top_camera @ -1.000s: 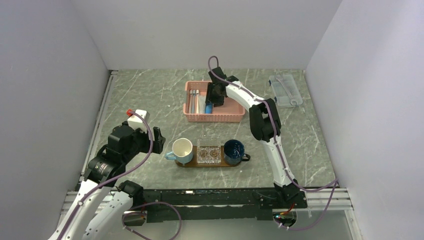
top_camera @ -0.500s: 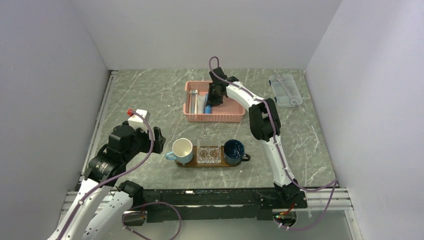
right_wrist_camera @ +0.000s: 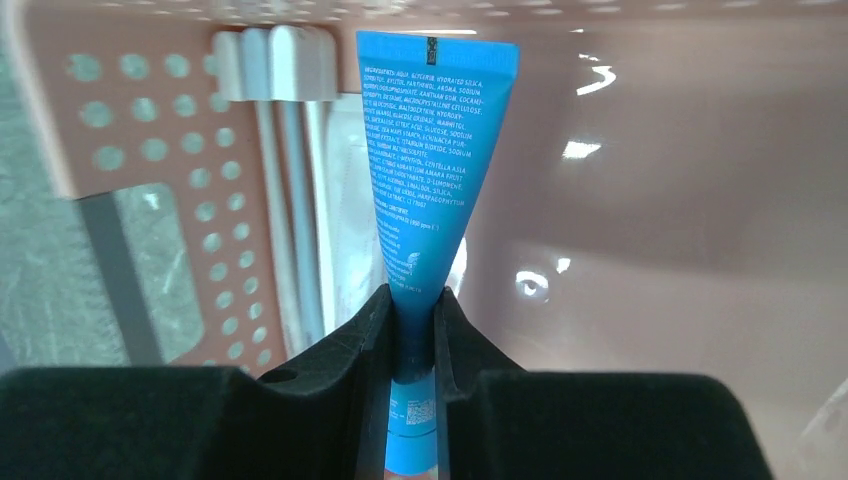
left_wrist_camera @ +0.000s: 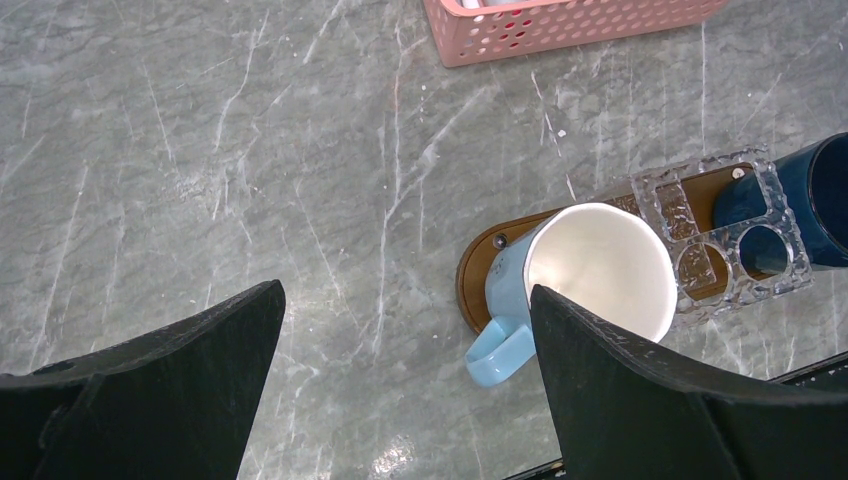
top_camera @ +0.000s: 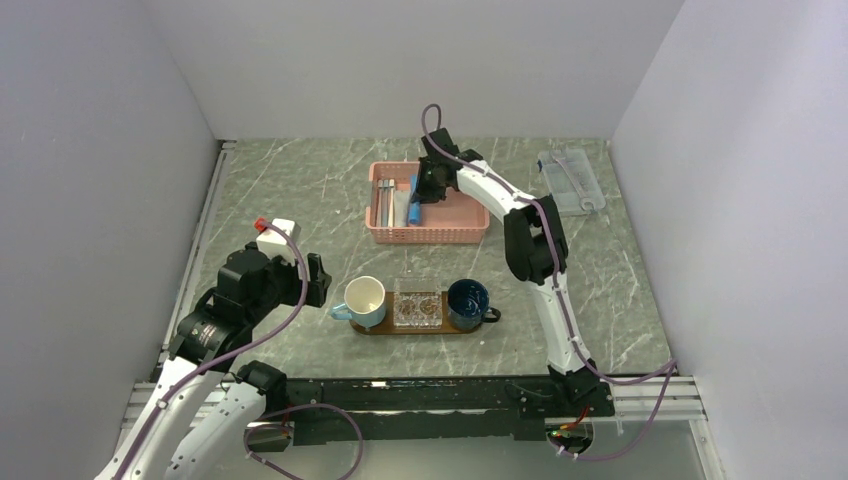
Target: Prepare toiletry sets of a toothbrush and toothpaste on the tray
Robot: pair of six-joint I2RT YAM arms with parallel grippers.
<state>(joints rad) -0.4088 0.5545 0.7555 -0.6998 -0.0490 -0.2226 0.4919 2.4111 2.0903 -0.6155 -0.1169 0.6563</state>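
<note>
Right gripper [right_wrist_camera: 412, 300]: clamped tight on the toothpaste [right_wrist_camera: 435, 150] low on its narrow part, with the flat crimped end pointing away from the wrist.
Toothpaste location: within the pink basket [right_wrist_camera: 140, 120], just beside the toothbrushes [right_wrist_camera: 280, 150] and well apart from the tray [left_wrist_camera: 475, 275].
Likely reason: this grip probably lets the tube be carried out without bending.
Left gripper [left_wrist_camera: 405, 295]: spread wide and empty, apparently waiting.
Tray load: light blue mug [left_wrist_camera: 600, 265], clear holder [left_wrist_camera: 720, 230] and dark blue mug [left_wrist_camera: 810, 190], probably there to receive the sets.

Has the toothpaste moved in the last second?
Yes. Clamped in the right gripper, the toothpaste has shifted toward the pink basket's far rim, probably lifted.
</note>
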